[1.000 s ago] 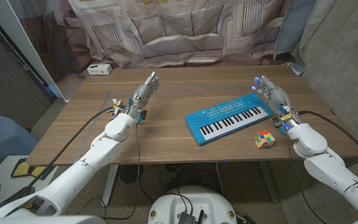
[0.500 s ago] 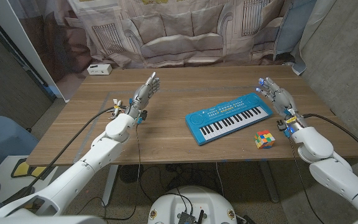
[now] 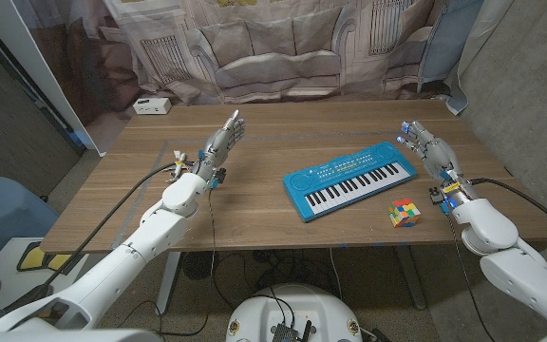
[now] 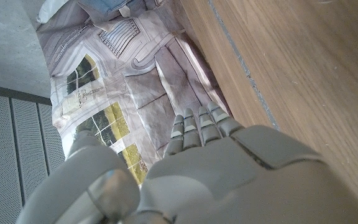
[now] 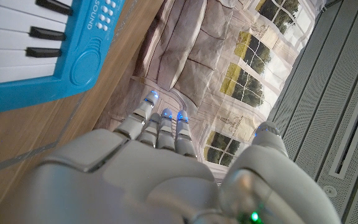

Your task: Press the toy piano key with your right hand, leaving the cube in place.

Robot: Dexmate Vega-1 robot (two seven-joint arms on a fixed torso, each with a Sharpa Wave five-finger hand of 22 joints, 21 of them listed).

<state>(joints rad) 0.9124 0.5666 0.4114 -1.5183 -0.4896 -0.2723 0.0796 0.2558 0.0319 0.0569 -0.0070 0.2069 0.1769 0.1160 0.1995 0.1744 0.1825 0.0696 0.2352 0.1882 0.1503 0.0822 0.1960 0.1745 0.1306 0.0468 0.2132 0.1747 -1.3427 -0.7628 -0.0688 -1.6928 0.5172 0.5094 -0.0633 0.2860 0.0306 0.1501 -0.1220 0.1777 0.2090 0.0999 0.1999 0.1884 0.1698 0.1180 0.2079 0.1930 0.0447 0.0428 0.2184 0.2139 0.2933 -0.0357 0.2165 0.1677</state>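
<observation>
Though small: one piano [image 3: 350,179], one cube [image 3: 404,213].

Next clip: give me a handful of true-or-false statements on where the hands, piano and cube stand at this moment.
1. The right robot hand is pressing a key on the toy piano. False: it is beside the piano's far right end, open, touching no key.
2. The cube sits on the table in front of the piano's right end. True.
3. The left robot hand holds the cube. False: it is open and holds nothing, well to the piano's left.
4. A small white box lies at the table's far left corner. True.
</observation>
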